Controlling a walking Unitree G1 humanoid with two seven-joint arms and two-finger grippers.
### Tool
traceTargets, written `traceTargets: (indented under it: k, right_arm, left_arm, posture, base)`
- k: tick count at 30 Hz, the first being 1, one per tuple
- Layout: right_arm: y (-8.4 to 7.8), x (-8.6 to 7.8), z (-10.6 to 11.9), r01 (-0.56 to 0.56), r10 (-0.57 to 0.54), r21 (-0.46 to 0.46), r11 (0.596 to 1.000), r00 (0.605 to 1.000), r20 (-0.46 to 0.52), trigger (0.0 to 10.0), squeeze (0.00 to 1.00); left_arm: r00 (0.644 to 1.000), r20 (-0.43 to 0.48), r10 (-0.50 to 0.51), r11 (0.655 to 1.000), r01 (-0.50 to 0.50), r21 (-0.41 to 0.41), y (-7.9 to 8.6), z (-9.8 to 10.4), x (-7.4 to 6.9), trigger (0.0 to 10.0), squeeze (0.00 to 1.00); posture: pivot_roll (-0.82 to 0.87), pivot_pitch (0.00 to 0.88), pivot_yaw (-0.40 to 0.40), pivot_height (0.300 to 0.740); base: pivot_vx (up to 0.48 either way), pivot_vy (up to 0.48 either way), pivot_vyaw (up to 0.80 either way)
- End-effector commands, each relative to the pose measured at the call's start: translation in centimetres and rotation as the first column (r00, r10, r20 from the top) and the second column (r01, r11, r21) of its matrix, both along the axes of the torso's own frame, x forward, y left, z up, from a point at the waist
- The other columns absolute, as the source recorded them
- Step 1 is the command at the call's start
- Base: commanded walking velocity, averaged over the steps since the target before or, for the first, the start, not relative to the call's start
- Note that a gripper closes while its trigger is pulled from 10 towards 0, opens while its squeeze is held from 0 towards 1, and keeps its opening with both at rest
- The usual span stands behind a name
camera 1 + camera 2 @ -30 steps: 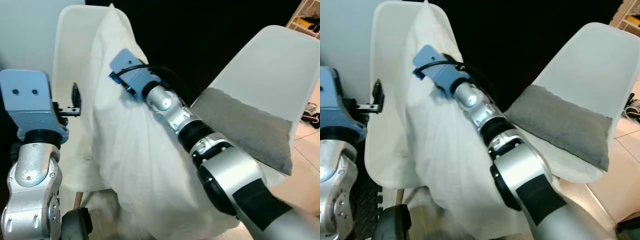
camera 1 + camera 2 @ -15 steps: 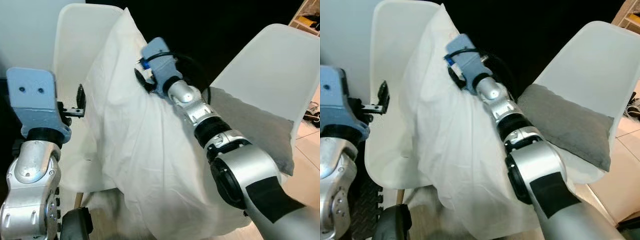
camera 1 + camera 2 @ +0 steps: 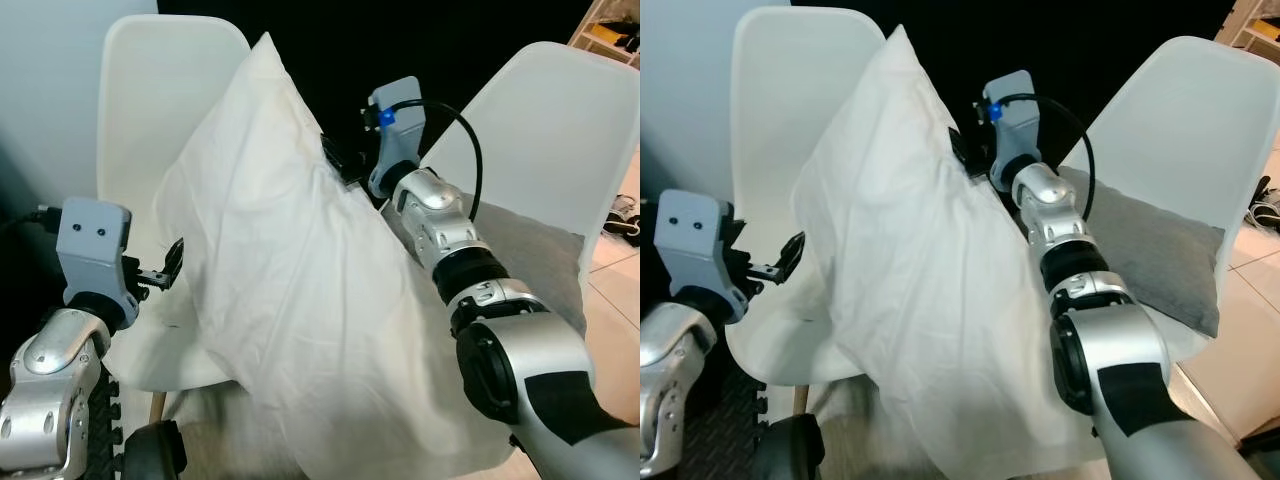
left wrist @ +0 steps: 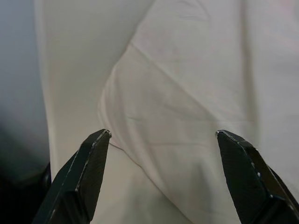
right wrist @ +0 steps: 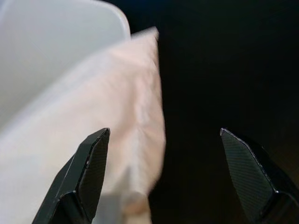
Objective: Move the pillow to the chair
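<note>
Jaws spread, rumpled white pillow (image 3: pixel 290 310)

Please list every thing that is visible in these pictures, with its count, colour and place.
pillow: 1, white, lower end past the front edge of the left chair, leaning on its back
chairs: 2, white, side by side, left and right
cushion: 1, grey, on the right chair's seat
left gripper: 1, black fingers, open, facing the pillow's lower left edge
right gripper: 1, black fingers, open, beside the pillow's upper right edge
</note>
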State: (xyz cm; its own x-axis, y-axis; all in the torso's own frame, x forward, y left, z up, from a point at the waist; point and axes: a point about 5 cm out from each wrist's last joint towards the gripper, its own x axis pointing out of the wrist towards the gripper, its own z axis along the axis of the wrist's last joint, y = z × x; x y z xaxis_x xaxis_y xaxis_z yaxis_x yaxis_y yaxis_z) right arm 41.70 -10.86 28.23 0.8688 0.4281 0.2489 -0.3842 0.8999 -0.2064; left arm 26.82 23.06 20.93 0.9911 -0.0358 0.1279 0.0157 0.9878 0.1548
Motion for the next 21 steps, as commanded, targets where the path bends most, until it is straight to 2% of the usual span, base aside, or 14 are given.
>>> traceTargets:
  k: [1, 2, 3, 4, 7, 8, 11, 14, 17, 21]
  right_arm:
    - [-0.6, 0.0, 0.1, 0.002, -0.002, 0.010, 1.000, 1.000, -0.001, 10.0, 0.00]
    - [-0.6, -0.1, 0.3, -0.005, 0.004, 0.015, 1.000, 1.000, 0.003, 10.0, 0.00]
    - [-0.6, -0.1, 0.3, -0.005, 0.004, 0.015, 1.000, 1.000, 0.003, 10.0, 0.00]
    - [-0.7, -0.1, 0.6, -0.014, 0.013, 0.020, 1.000, 1.000, 0.008, 10.0, 0.00]
    - [-0.5, -0.3, 1.1, -0.031, 0.031, 0.022, 0.999, 0.999, 0.019, 10.0, 0.00]
    - [-0.5, -0.3, 1.1, -0.031, 0.031, 0.022, 0.999, 0.999, 0.019, 10.0, 0.00]
    - [-0.6, -0.5, 1.4, -0.045, 0.045, 0.020, 0.999, 0.999, 0.028, 10.0, 0.00]
    - [-0.6, -0.6, 1.4, -0.048, 0.047, 0.021, 0.999, 0.998, 0.028, 10.0, 0.00]
    - [-0.7, -0.6, 1.4, -0.049, 0.049, 0.022, 0.999, 0.998, 0.027, 10.0, 0.00]
    - [-0.7, -0.8, 1.5, -0.056, 0.056, 0.025, 0.998, 0.998, 0.025, 10.0, 0.00]
  left_arm:
    - [1.000, 0.009, -0.018, 0.999, 0.019, -0.030, -0.1, -0.4, 0.4, 10.0, 0.00]
    - [0.999, 0.033, -0.025, 0.997, 0.027, -0.075, 0.2, -0.4, 0.9, 10.0, 0.00]
    - [0.999, 0.033, -0.025, 0.997, 0.027, -0.075, 0.2, -0.4, 0.9, 10.0, 0.00]
    - [0.998, 0.057, -0.035, 0.993, 0.042, -0.113, 0.4, -0.5, 1.6, 10.0, 1.00]
    - [0.994, 0.084, -0.070, 0.977, 0.086, -0.193, 0.6, -0.7, 2.8, 10.0, 1.00]
    - [0.994, 0.084, -0.070, 0.977, 0.086, -0.193, 0.6, -0.7, 2.8, 10.0, 1.00]
    - [0.982, 0.111, -0.153, 0.961, 0.174, -0.217, 0.3, -1.0, 4.1, 10.0, 1.00]
    - [0.977, 0.101, -0.190, 0.953, 0.208, -0.219, 0.2, -1.3, 4.5, 10.0, 1.00]
    - [0.977, 0.077, -0.198, 0.953, 0.210, -0.220, 0.3, -2.1, 4.7, 10.0, 1.00]
    - [0.987, -0.011, -0.158, 0.957, 0.150, -0.249, 1.4, -5.0, 5.1, 10.0, 1.00]
  posture:
    - [0.05, 0.072, -0.155, 0.465]
    - [0.04, 0.075, -0.161, 0.465]
    - [0.04, 0.075, -0.161, 0.465]
    - [0.03, 0.076, -0.163, 0.465]
    - [0.01, 0.084, -0.162, 0.465]
    - [0.01, 0.084, -0.162, 0.465]
    - [-0.01, 0.094, -0.161, 0.465]
    - [-0.01, 0.099, -0.161, 0.465]
    - [-0.02, 0.105, -0.161, 0.465]
    - [-0.03, 0.115, -0.163, 0.465]
  base:
    - [0.000, 0.000, 0.00]
    - [0.000, 0.000, 0.00]
    - [0.000, 0.000, 0.00]
    - [0.000, 0.000, 0.00]
    - [0.000, 0.000, 0.00]
    - [0.000, 0.000, 0.00]
    - [0.000, 0.000, 0.00]
    - [0.000, 0.000, 0.00]
    - [0.000, 0.000, 0.00]
    - [0.000, 0.000, 0.00]
